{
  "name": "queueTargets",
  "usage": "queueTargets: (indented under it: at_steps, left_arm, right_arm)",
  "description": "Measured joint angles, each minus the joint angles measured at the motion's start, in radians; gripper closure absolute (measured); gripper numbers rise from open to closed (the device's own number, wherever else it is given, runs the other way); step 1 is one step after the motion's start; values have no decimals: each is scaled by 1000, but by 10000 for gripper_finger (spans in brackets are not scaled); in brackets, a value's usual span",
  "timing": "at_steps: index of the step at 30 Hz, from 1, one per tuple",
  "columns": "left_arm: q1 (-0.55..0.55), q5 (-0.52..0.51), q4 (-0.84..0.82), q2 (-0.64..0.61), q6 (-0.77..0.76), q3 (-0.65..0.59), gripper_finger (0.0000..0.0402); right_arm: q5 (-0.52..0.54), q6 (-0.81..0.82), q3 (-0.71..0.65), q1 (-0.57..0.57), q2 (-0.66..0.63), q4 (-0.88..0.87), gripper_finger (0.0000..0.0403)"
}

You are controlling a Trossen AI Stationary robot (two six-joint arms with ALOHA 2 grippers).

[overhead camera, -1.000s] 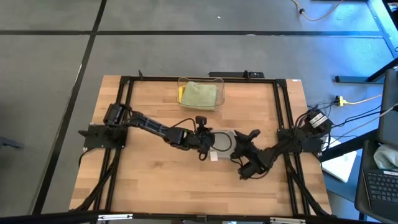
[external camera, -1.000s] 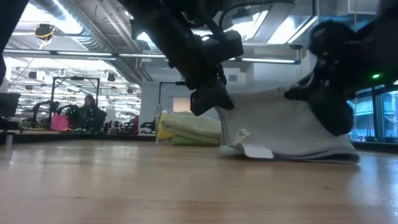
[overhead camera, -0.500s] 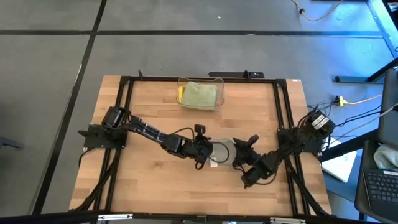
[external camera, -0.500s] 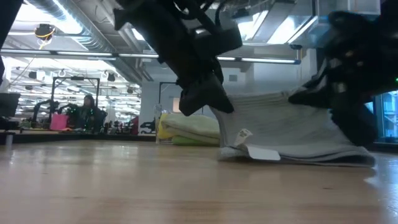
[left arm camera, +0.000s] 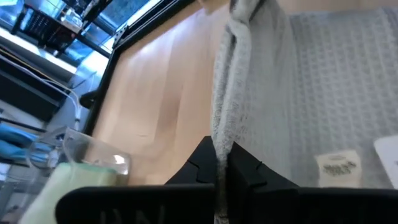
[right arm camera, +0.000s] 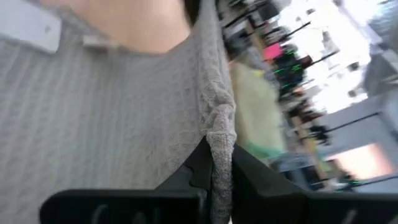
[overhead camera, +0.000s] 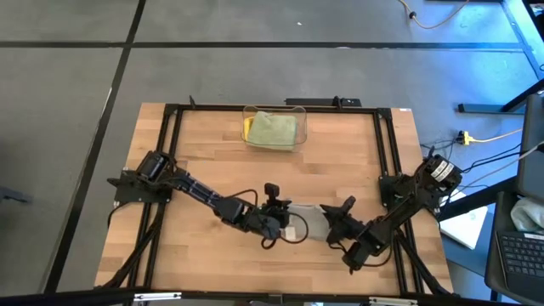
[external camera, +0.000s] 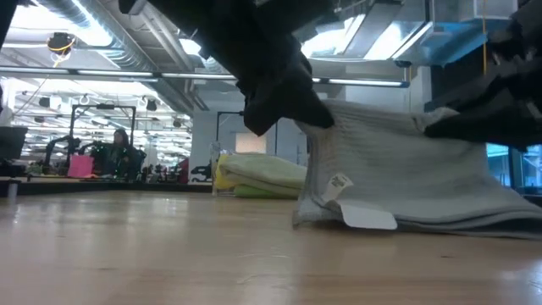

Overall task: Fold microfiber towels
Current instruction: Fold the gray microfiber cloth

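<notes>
With your left fingers (left arm camera: 219, 163) and right fingers (right arm camera: 214, 167) each clenched on an edge of the grey towel (external camera: 406, 182), lifted between them just off the counter (external camera: 169, 254), uneven pulling could slip a thin pinch loose and spoil the fold.

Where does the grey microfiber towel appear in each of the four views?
High view: grey microfiber towel lower centre, between both hands.
Low view: towel right of centre, lifted edge, base on the table.
Left wrist view: towel fills the right side, edge pinched.
Right wrist view: towel fills the left side, edge pinched.
Shared landmark: white tag; visible in the high view too.
</notes>
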Motion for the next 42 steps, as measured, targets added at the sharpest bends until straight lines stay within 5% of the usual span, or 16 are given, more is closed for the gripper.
queueTargets:
  at_steps: [4, 8, 15, 27, 34, 42]
  left_arm:
    - [-3, 45, 0, 0, -71, 0, 401]
    - [-6, 47, -6, 0, -88, 0, 401]
    - [-9, 43, -10, 0, -86, 0, 401]
    - [-30, 46, -12, 0, -89, 0, 401]
    - [-101, -2, 0, 0, -109, 2, 401]
    - [-165, -26, 86, 14, -137, 2, 401]
  right_arm:
    - [-90, 32, 1, 3, 0, 34, 373]
    - [-42, -37, -2, 7, 0, 80, 374]
    - [22, -499, -3, 13, -2, 302, 373]
    - [-46, -1200, -1, 60, -29, 857, 373]
    - [-63, -1194, -1, 138, -29, 779, 365]
    - [-180, -842, -1, 150, -14, 600, 373]
